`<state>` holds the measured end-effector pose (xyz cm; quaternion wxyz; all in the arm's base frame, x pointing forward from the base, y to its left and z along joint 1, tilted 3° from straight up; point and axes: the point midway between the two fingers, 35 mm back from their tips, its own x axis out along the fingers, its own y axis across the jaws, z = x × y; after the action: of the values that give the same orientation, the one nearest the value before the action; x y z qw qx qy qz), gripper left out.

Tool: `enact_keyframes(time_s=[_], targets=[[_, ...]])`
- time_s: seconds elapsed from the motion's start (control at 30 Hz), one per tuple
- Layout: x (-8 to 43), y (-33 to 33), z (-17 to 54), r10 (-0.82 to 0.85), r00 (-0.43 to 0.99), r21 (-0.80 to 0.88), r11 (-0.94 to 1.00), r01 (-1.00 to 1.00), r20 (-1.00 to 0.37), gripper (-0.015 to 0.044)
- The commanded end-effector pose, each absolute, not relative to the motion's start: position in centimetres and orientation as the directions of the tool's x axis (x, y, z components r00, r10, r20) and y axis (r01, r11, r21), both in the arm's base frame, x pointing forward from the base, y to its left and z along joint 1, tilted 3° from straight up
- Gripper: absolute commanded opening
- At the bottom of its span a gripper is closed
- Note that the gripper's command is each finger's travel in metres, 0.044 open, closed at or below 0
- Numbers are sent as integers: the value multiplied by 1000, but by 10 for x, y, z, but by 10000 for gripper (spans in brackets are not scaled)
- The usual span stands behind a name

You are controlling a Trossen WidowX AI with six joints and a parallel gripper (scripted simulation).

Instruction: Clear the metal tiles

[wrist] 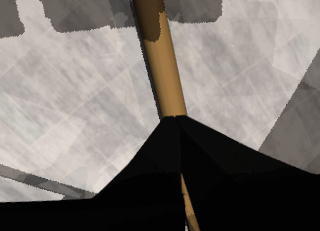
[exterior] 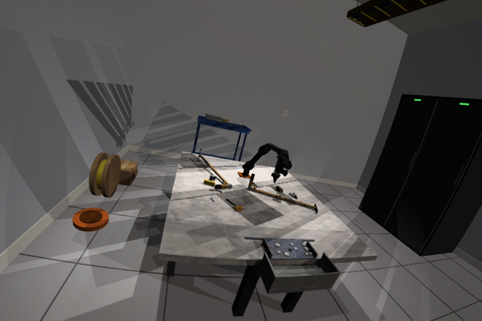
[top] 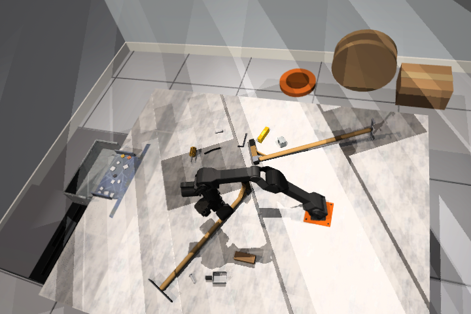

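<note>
1. The pincer (top: pixel 225 213) (exterior: pixel 274 180) (wrist: pixel 174 126) is closed on nothing, above the long scraper (top: pixel 191 253) (exterior: pixel 287 198) (wrist: pixel 167 76) lying on the table (top: pixel 317 266) (exterior: pixel 203 234) (wrist: pixel 75 66).
2. Tiles (top: pixel 125 166) (exterior: pixel 286 253) dot the plate (top: pixel 131 166) (exterior: pixel 282 247) at the table edge by the catch box (top: pixel 81 165) (exterior: pixel 302 283).

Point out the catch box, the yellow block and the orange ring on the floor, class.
Catch box (top: pixel 75 195) (exterior: pixel 306 284): top and exterior views, on its wall.
Yellow block (top: pixel 263 134) (exterior: pixel 209 182): top and exterior views, mid-body.
Orange ring (top: pixel 297 92) (exterior: pixel 90 227): top and exterior views, on its near rim.
</note>
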<state>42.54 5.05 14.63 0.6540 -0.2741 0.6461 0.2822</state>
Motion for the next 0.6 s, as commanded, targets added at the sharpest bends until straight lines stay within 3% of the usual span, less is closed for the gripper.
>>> enact_keyframes(time_s=[0.0,0.57], targets=[[424,68,147,17,4,8,666,-746,-1000,0],[411,132,145,14,-6,13,552,-834,-1000,0]])
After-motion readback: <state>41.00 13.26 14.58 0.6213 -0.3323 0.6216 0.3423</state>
